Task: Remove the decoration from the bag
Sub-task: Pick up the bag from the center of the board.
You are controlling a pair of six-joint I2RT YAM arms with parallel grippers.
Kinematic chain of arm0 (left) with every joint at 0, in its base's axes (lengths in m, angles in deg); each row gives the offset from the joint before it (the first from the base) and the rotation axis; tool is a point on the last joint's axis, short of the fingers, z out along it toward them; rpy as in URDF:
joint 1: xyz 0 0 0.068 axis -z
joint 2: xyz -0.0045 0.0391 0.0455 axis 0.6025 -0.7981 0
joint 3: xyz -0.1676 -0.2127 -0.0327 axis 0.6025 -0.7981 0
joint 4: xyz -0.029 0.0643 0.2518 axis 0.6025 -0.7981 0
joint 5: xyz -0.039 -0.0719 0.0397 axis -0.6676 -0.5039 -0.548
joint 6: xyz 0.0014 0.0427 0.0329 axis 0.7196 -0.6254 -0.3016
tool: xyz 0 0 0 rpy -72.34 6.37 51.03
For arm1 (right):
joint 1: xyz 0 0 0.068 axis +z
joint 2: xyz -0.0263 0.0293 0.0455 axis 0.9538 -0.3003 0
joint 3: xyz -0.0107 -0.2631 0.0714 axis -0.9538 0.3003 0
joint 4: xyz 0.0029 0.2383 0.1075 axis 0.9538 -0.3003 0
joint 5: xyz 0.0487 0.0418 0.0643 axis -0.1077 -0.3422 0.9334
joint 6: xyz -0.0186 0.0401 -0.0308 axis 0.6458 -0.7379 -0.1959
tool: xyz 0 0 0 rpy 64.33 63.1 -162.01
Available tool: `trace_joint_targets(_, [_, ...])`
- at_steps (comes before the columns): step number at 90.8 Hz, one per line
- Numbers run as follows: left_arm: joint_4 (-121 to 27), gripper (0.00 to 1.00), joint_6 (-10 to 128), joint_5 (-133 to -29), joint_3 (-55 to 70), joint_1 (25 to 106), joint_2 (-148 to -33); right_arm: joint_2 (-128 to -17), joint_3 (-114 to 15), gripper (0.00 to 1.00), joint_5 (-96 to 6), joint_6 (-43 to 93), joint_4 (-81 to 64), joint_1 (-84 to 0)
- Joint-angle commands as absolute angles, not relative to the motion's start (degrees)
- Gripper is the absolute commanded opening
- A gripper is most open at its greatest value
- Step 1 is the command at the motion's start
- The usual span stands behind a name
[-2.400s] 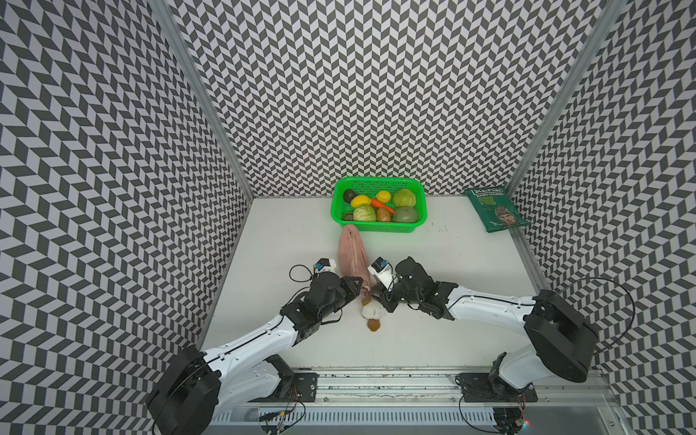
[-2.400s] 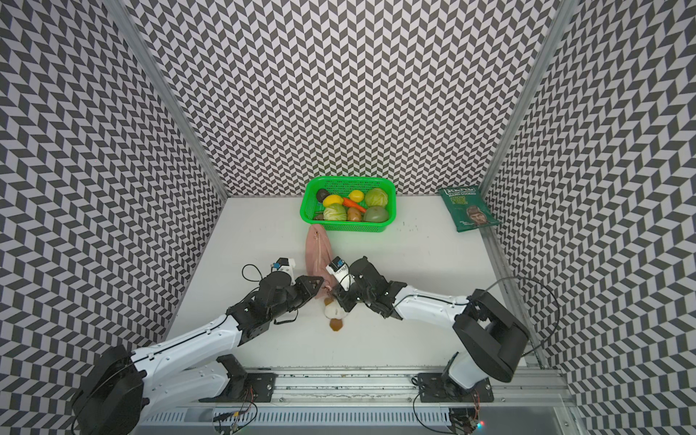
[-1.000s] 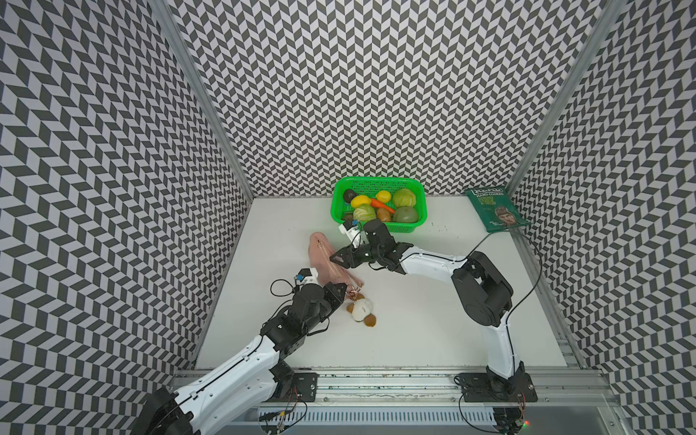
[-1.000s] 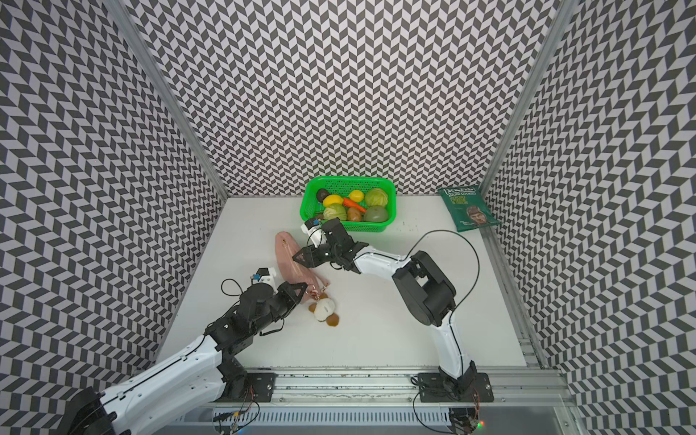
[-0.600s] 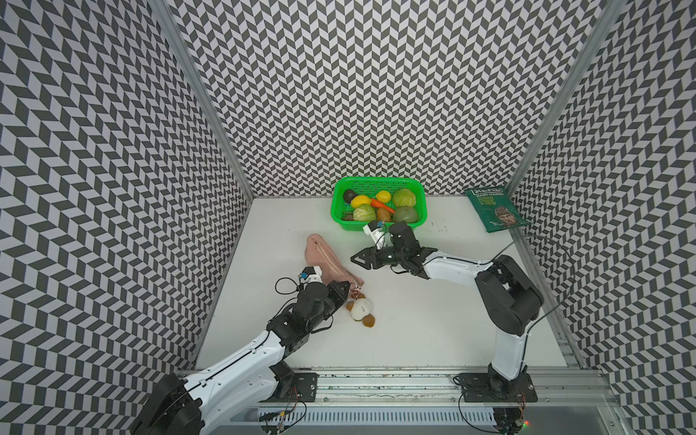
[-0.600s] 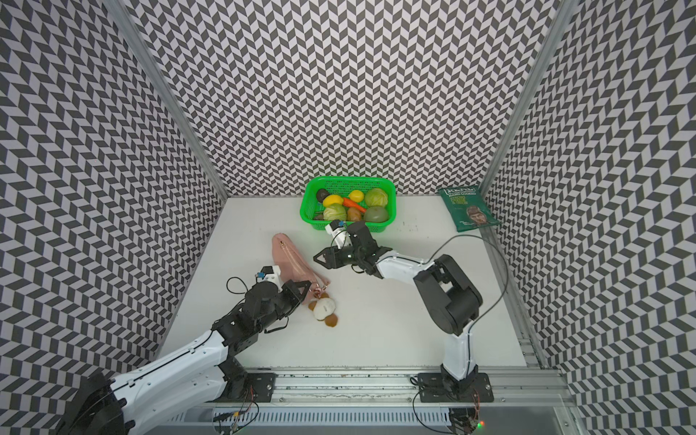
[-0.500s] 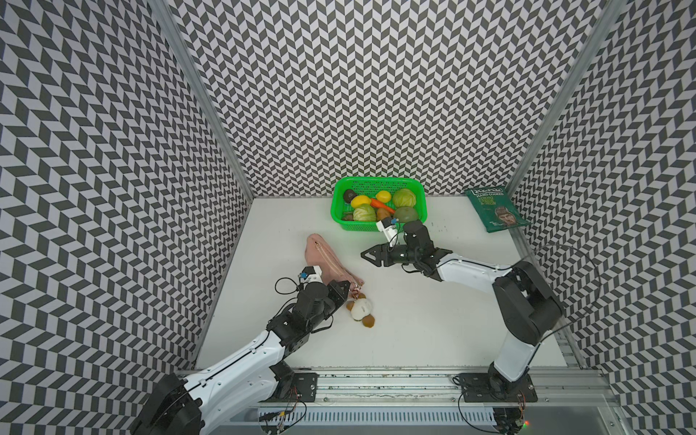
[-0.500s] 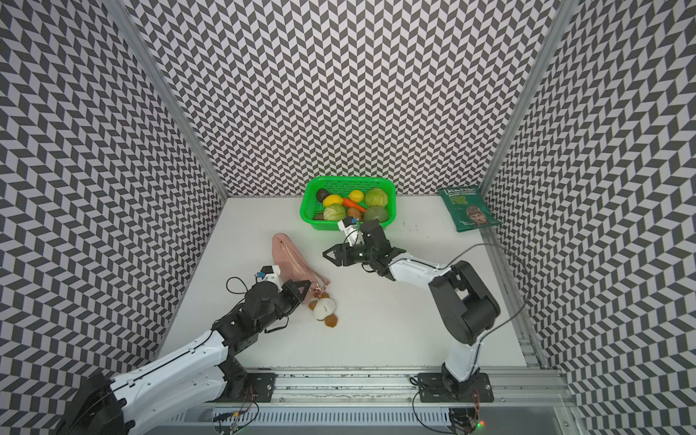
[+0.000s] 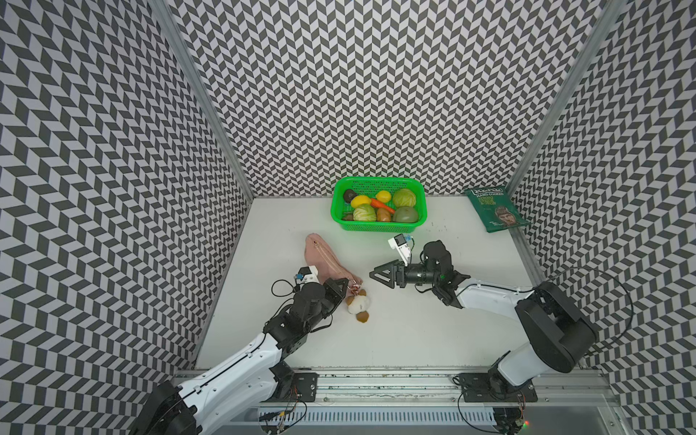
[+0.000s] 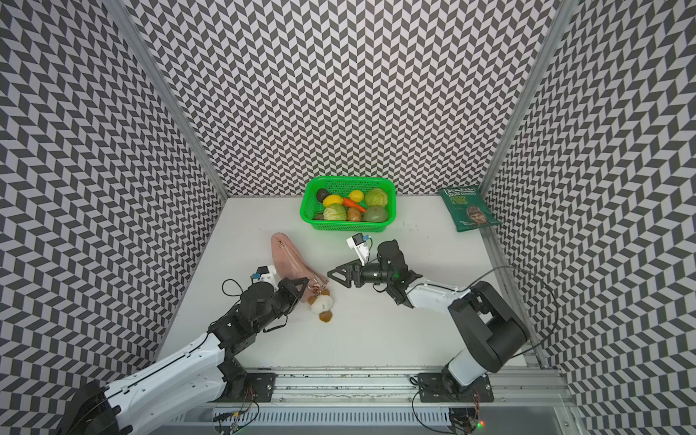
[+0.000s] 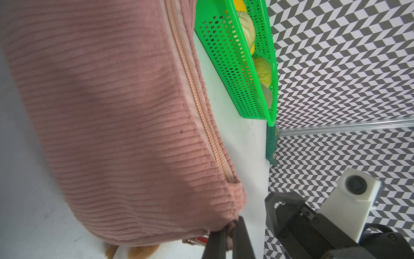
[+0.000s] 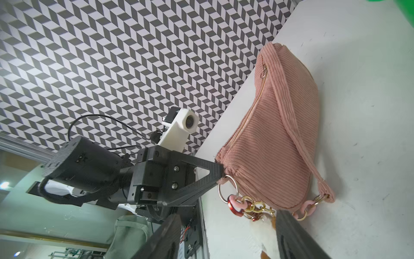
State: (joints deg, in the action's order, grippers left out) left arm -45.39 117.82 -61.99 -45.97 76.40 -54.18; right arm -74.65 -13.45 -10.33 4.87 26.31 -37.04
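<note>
In both top views my left gripper is pinched tight on the near end of the soft dusty-pink corduroy bag. The bag lies slantwise on the white table, its far end toward the bright green plastic basket of toy vegetables. The decoration, a small white plush animal with brown patches, lies on the table just beside that pinched end, its rose-gold clasp at the bag's corner. My right gripper hangs near, apart from the bag, jaws spread and empty. A dark green crisp packet sits in the far right corner. The left wrist view shows my two dark fingers closed on the bag's end fabric, the gold zipper running away along its top, tan plush peeking from beneath. The right wrist view shows the left gripper's tip clamped on the bag beside a gold ring, from which pink and gold chain links trail; my right fingers stand wide apart, gripping nothing.
</note>
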Motion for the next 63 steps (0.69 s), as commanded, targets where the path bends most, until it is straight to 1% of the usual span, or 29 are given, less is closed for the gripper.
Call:
trace_joint_targets(1, [-42.1, 0.00, 119.0, -61.3, -45.4, 76.2, -53.0, -76.2, -12.5, 0.69, -7.2, 0.3, 38.2, -36.0])
trace_joint_targets(21, [-42.1, 0.00, 119.4, -61.2, -45.9, 76.2, -52.6, -80.8, -12.5, 0.68, -7.1, -2.8, 43.5, -33.6])
trace_joint_targets(63, [-42.1, 0.00, 119.5, -61.4, -45.9, 76.3, -52.6, -87.7, -15.2, 0.65, -7.0, -5.6, 47.8, -31.5])
